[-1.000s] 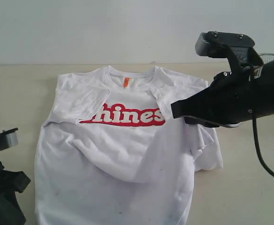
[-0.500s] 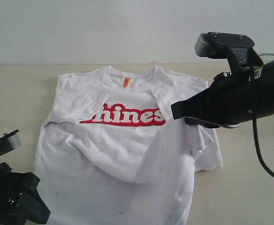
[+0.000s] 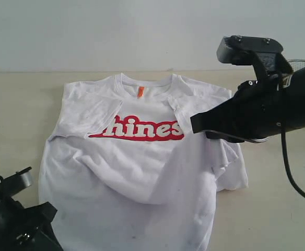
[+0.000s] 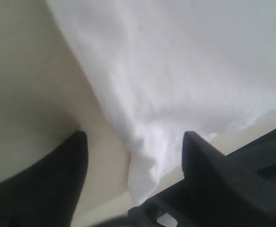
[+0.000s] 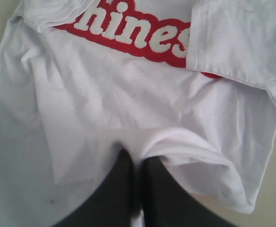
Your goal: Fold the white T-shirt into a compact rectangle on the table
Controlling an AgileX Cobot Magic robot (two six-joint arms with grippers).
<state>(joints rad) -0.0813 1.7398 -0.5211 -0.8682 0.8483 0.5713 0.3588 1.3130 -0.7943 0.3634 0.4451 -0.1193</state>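
The white T-shirt (image 3: pixel 142 172) lies front up on the table (image 3: pixel 16 104), rumpled, with both sleeves folded inward over the red lettering (image 3: pixel 142 129). My right gripper (image 3: pixel 191 123) reaches in over the shirt's right side. In the right wrist view it (image 5: pixel 137 158) is shut on a raised fold of the shirt (image 5: pixel 128 94). My left gripper (image 4: pixel 133 142) is open at the shirt's lower left corner. The hem corner (image 4: pixel 142 175) lies between its two dark fingers (image 4: pixel 76 151), over the bare table (image 4: pixel 24 71).
The left arm (image 3: pixel 11 225) fills the bottom left corner of the exterior view. A wire-mesh basket (image 3: pixel 298 64) peeks out behind the right arm at the far right. A pale wall runs along the table's far edge.
The left arm has moved down and right, closer to the shirt's lower left corner. The right arm and the shirt have not moved.
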